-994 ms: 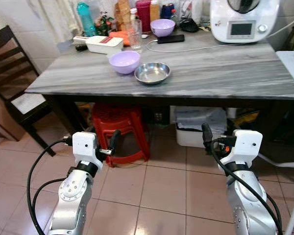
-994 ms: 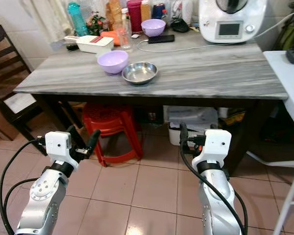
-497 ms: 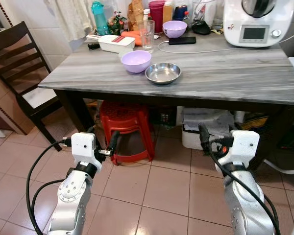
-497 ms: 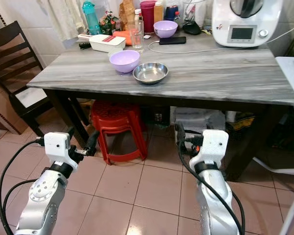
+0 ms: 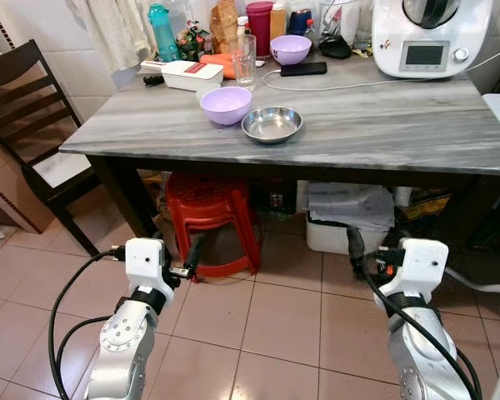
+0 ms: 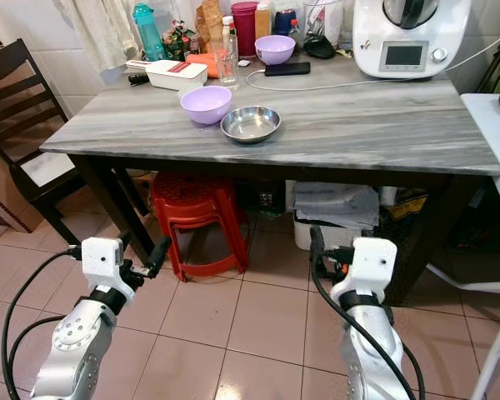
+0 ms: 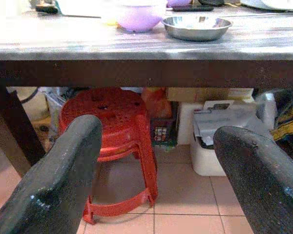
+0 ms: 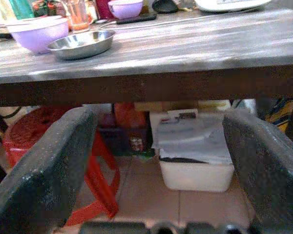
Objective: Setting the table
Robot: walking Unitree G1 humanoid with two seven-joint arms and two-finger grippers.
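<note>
**Both grippers low and empty; dishes lying ahead, nearer the left arm**

Nearest the camera, the left gripper [image 5: 190, 254] is hanging just above table height over the tiled floor [image 5: 275, 317], fingers spread wide and holding nothing; its wrist view is showing one black finger [image 7: 53, 180] to each side with open space between. The right gripper [image 5: 354, 250] is sitting at a like height on the other side, also spread and empty, its fingers [image 8: 44, 165] framing the underside of the table.

Beyond the grippers, a red stool [image 5: 207, 208] is standing under the table, with a white bin [image 5: 342, 225] beside it on the floor.

Farther out, the grey table [image 5: 383, 125] is carrying the task's things. A steel bowl [image 5: 272, 124] is sitting near the front edge, left of the table's middle, with a lilac bowl [image 5: 226, 105] just beside it on its left. Both bowls are round, so no long axis is governing the approach. Both are lying forward of either gripper; judged from the head views, the left arm is the nearer one, the lilac bowl standing almost straight ahead of it.

Farthest back, a second lilac bowl [image 5: 290, 48], a glass [image 5: 244, 60], a white box [image 5: 182, 75] and a white appliance [image 5: 429, 37] are crowding the rear edge.

Assessment: reaching any dish is calling for moving an arm forward over the tabletop.
</note>
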